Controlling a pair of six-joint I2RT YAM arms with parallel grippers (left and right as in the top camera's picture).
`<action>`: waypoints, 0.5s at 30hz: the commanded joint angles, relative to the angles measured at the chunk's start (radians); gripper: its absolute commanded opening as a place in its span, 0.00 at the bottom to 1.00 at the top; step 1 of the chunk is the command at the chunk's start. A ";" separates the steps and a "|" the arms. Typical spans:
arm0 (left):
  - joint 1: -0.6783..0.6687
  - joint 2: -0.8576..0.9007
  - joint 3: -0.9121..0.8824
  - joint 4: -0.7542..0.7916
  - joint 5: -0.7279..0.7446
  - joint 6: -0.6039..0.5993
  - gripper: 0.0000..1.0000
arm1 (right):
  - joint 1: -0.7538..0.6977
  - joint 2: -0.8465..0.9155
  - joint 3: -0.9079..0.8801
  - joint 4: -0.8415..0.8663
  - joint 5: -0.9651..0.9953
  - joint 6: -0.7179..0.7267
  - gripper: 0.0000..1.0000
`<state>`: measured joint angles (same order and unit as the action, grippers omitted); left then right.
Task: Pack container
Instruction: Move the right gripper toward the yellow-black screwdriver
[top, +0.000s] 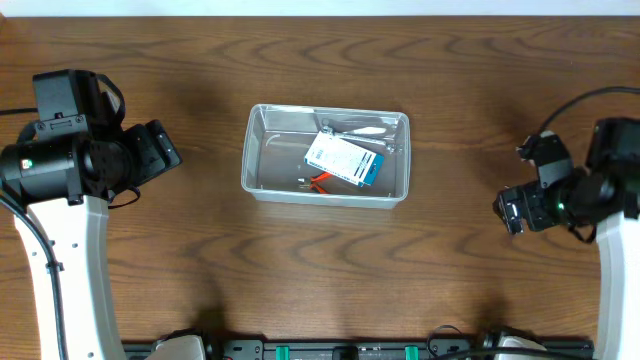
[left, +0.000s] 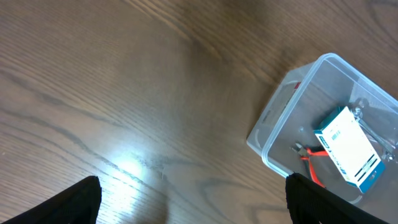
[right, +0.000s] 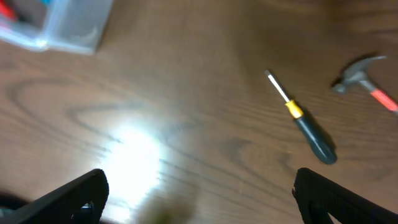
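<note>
Presently left claw and right claw both gape empty; round-handled screwdriver may roll from a pinch, missing the container.

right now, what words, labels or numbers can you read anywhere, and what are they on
None can be read in any view.
Box in the tub: faint print on its white face, too small and blurred to read.
Screwdriver and hammer: blurred, no markings to be seen.
</note>
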<state>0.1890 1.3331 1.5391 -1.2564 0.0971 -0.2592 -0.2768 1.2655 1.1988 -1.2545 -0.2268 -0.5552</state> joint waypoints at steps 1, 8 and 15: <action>0.003 0.000 0.000 0.002 -0.012 -0.008 0.88 | -0.008 0.108 -0.003 -0.001 0.094 -0.206 0.96; 0.003 0.000 0.000 -0.001 -0.012 0.000 0.88 | -0.045 0.330 -0.003 0.199 0.359 -0.343 0.99; 0.003 0.000 0.000 -0.003 -0.012 0.000 0.88 | -0.143 0.469 -0.003 0.250 0.384 -0.388 0.99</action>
<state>0.1890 1.3331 1.5391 -1.2564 0.0971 -0.2615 -0.3782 1.6913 1.1957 -1.0088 0.1135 -0.8913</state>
